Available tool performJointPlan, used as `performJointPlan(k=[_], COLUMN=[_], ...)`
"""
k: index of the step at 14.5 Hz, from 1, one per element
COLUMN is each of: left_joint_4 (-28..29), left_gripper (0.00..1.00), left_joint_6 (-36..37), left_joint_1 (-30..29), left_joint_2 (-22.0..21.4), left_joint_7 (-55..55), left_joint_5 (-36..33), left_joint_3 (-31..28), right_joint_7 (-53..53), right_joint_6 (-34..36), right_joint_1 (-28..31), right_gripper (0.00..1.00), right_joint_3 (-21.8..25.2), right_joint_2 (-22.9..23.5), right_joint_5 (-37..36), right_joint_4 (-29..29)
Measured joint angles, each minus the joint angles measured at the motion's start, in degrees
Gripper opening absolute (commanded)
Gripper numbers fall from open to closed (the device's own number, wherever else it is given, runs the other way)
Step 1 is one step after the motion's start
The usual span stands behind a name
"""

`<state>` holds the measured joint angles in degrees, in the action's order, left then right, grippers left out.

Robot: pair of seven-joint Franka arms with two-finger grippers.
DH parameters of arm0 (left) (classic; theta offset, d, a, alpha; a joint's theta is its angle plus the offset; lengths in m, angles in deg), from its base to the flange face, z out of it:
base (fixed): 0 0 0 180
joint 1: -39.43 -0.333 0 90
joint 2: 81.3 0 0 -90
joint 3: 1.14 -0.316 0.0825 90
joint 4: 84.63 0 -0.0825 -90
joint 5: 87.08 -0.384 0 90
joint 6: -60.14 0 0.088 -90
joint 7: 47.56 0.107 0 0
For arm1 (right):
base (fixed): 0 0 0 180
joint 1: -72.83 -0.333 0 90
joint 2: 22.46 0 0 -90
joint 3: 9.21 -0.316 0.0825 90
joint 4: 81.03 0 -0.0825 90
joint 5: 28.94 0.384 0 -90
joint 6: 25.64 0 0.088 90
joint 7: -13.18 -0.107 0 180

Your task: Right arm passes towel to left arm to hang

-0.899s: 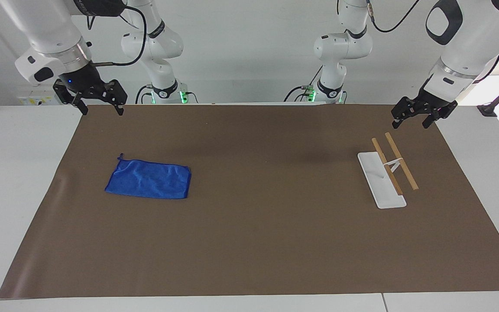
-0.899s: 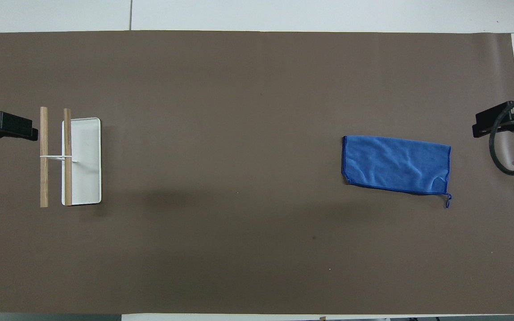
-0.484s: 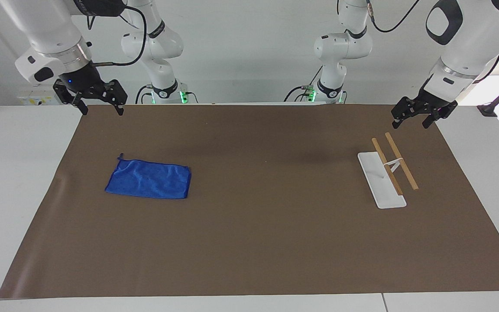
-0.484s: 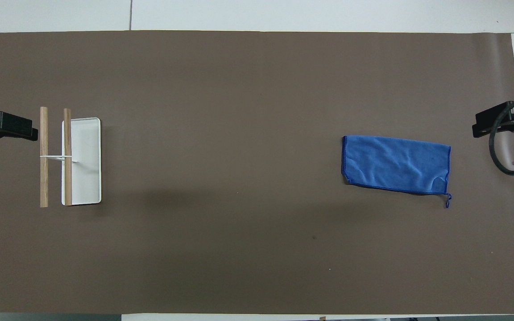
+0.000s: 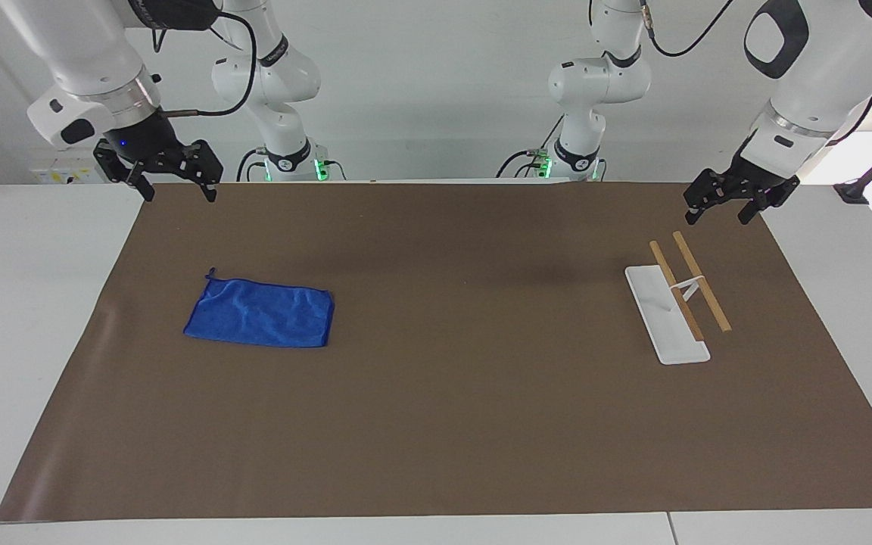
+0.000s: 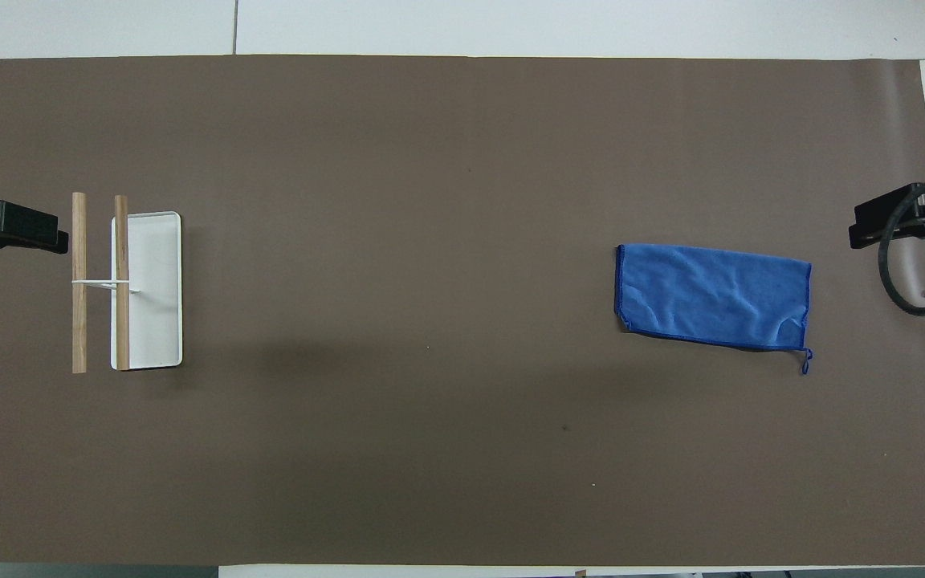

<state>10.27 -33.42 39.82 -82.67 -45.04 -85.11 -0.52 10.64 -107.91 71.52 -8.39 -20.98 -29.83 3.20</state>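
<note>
While both arms hang raised near the middle of the brown mat's two short edges, the towel [image 5: 260,312] lies flat on that mat toward the right arm's end of the tabletop [image 5: 20,303], untouched. Its long axis runs along the length of the tabletop, from one arm's end toward the other. One short edge faces the right arm's end, and the tiny corner loop [image 6: 806,361] sticks out from the corner on that end that is nearer to the robots. The cloth is lightly rumpled, its edges stitched in darker blue.

The right gripper [image 5: 172,189] hovers over the mat's short edge at its own end, fingers spread and holding nothing, with a blue light glowing at the wrist. The left gripper [image 5: 717,210] hovers over the mat's edge at the other end, near the rack [image 5: 678,299], fingers likewise spread and empty.

The rack stands toward the left arm's end: a white tray base [image 6: 153,289] carrying two wooden bars [image 6: 79,281], parallel to each other and lying crosswise to the towel's long axis.

The mat covers most of a white tabletop. A plain white wall [image 5: 436,91] rises at the robots' end, where the two arm bases show green lights [image 5: 320,168].
</note>
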Motion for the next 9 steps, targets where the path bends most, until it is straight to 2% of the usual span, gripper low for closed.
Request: performJointPlan(k=[2, 5, 7, 9], left_joint_4=[0.0, 0.0, 0.0, 0.0], left_gripper=[1.00, 1.00, 1.00, 1.00], left_joint_6=[0.0, 0.0, 0.0, 0.0], left_joint_1=[0.0, 0.0, 0.0, 0.0], left_joint_2=[0.0, 0.0, 0.0, 0.0], left_joint_7=[0.0, 0.0, 0.0, 0.0], left_joint_5=[0.0, 0.0, 0.0, 0.0], left_joint_3=[0.0, 0.0, 0.0, 0.0], right_joint_7=[0.0, 0.0, 0.7, 1.8], right_joint_6=[-0.9, -6.9, -12.9, -24.1], right_joint_1=[0.2, 0.5, 1.4, 1.9], right_gripper=[1.00, 1.00, 1.00, 1.00], right_joint_3=[0.1, 0.4, 0.5, 0.5], right_joint_2=[-0.2, -1.8, -4.4, -8.2], right_joint_5=[0.0, 0.0, 0.0, 0.0], right_joint_4=[0.9, 6.8, 14.1, 25.3])
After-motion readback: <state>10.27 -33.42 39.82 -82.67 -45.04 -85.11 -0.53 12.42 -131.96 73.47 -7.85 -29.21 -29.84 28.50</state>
